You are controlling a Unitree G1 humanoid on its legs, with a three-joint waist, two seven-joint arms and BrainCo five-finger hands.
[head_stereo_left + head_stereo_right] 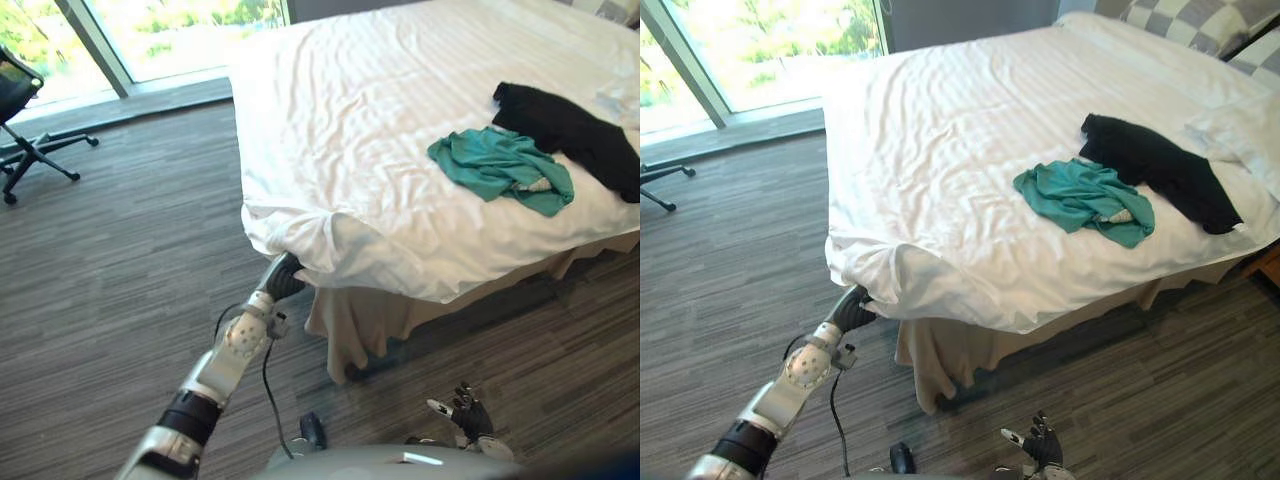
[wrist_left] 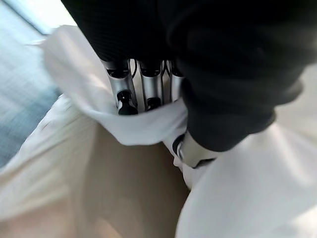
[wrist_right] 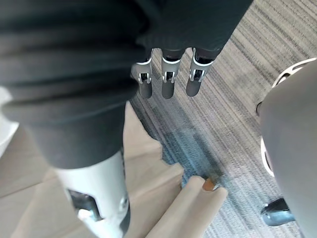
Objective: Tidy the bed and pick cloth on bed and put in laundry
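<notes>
- The white sheet (image 1: pixel 350 130) covers the bed, wrinkled and bunched at its near corner.
- The teal cloth (image 1: pixel 497 165) lies crumpled on it.
- The black cloth (image 1: pixel 570 135) lies stretched out just beside the teal.

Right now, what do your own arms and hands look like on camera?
The left arm is silver-grey, with a round perforated disc near the wrist and a black band further back. The left hand and right hand each wear a dark ribbed cover, with silver fingers ending in dark tips.
</notes>
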